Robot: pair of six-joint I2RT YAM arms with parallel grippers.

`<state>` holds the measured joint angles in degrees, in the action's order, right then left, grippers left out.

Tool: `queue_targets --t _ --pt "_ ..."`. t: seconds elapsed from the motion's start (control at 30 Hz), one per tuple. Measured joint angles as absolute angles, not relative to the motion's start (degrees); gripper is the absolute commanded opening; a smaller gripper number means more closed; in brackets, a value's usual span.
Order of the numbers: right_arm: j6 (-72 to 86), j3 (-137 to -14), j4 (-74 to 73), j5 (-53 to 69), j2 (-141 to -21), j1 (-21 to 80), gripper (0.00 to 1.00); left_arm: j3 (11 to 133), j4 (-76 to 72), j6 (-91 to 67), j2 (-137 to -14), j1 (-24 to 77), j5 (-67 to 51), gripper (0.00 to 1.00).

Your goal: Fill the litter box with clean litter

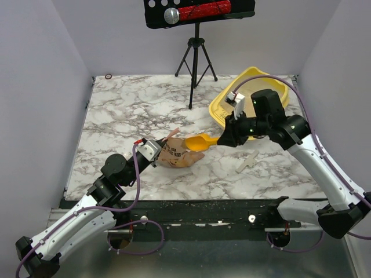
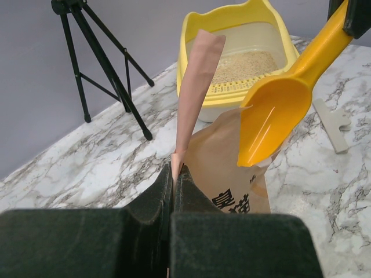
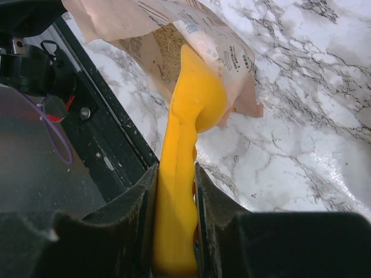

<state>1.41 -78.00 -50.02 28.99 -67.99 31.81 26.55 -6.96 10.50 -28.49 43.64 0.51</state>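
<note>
Left gripper [image 2: 174, 176] pinches the raised flap of the paper bag [image 2: 226, 168]; right gripper [image 3: 175, 172] clamps the yellow scoop [image 3: 194, 104], bowl at the bag's mouth. Beyond the bag sits the litter box [image 2: 194, 35], holding clean litter [image 2: 243, 65]; a tripod [image 2: 98, 63] stands behind the bag.

The large yellow plastic litter box [image 2: 226, 95] has a whitish lower base and holds fine beige grainy clean litter [image 2: 243, 65]. The small plastic scoop [image 2: 272, 116] is glossy yellow-orange. The tan paper bag [image 2: 217, 162] bears black printed characters. The white marble-patterned table [image 1: 139, 110] is veined grey and black. The thin-legged tripod [image 1: 195, 58] is black.
</note>
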Motion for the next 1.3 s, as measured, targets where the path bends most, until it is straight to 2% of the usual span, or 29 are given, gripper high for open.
queue_targets --t 0.8,1.13,1.3 --pt "11.9 -89.8 -55.6 22.6 -90.8 35.6 0.00 26.7 -6.4 9.8 -29.0 44.0 0.5 0.00" --pt "18.9 -78.2 -39.3 36.4 -98.1 35.1 0.00 26.7 -5.1 9.8 -28.2 44.3 0.5 0.00" --pt "24.1 -67.9 -25.9 42.0 -95.7 34.4 0.00 26.7 -4.6 9.8 -28.2 44.4 0.4 0.00"
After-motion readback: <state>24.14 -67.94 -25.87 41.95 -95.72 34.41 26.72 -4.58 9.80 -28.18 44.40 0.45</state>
